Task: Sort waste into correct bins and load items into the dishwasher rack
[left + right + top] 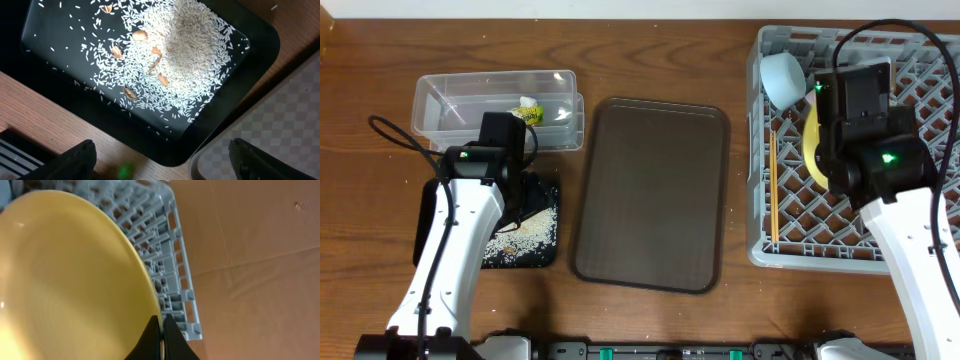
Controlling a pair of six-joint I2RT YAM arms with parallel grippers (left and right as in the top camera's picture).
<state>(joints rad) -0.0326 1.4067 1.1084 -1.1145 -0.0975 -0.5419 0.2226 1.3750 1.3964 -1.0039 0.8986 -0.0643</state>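
Currently in hand: we judge we are loading the yellow plate [65, 280] into the dishwasher rack [175, 280].
Right tool [161, 330]: pressed together on the plate's rim, holding it on edge over the rack.
Left tool [167, 162]: spread wide, holding nothing, above the black tray [252, 55] with its rice [185, 45].
Already racked: blue bowl [782, 78], chopsticks [774, 190].
Next move: we should seat the plate upright between grid ribs before we release.

Overhead: even diffuse light, soft shadows on the tabletop [370, 70], faint sheen on the brown serving tray [650, 195]. Left wrist: rice grains [185, 55] sharp, left end effector [160, 160] dark, blurred at bottom edge. Right wrist: yellow plate [65, 275] soft, close, out of focus.
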